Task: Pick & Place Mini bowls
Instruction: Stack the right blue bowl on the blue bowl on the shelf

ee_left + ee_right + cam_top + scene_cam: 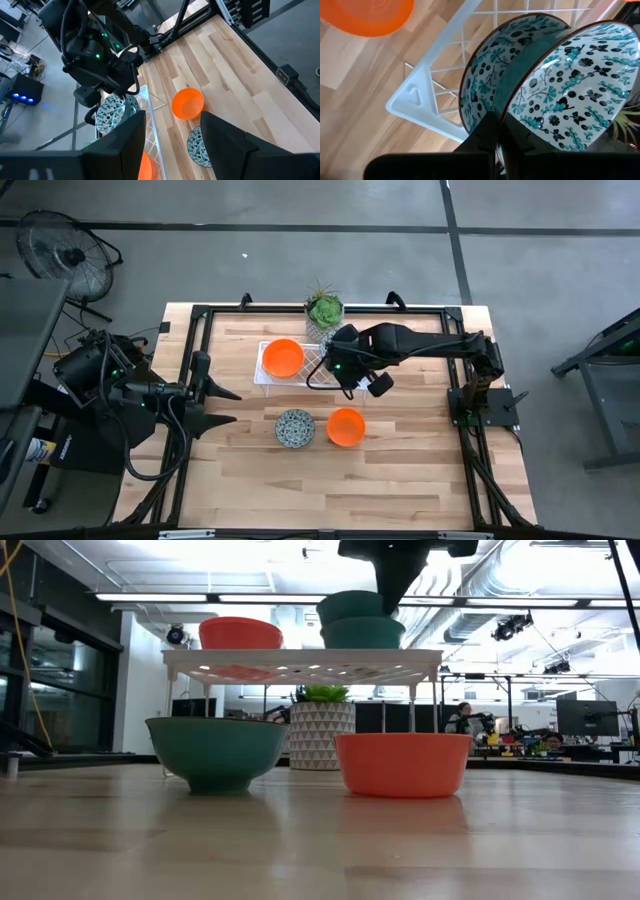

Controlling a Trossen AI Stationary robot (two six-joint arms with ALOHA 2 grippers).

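Observation:
A white wire rack (268,372) stands at the table's far middle with an orange mini bowl (283,357) on it. At the rack's right end, two patterned mini bowls are stacked, the lower one (362,633) on the rack and the upper one (350,605) on top of it. My right gripper (499,120) comes down from above and is shut on the upper bowl. On the table in front of the rack stand a patterned bowl (295,427) and an orange bowl (346,427). My left gripper (222,406) waits open near the table's left edge. My right gripper pinches the upper patterned bowl's rim (506,112) between its two fingers, one inside the bowl and one outside, between the two bowls. The fingers come steeply from above. The bowl sits slightly askew over the lower bowl; whether it rests in it, I cannot tell.
A small potted plant (324,310) stands just behind the rack. A black frame (200,315) runs around the table's edges. Bare wood lies toward the near edge, in front of the two bowls on the table.

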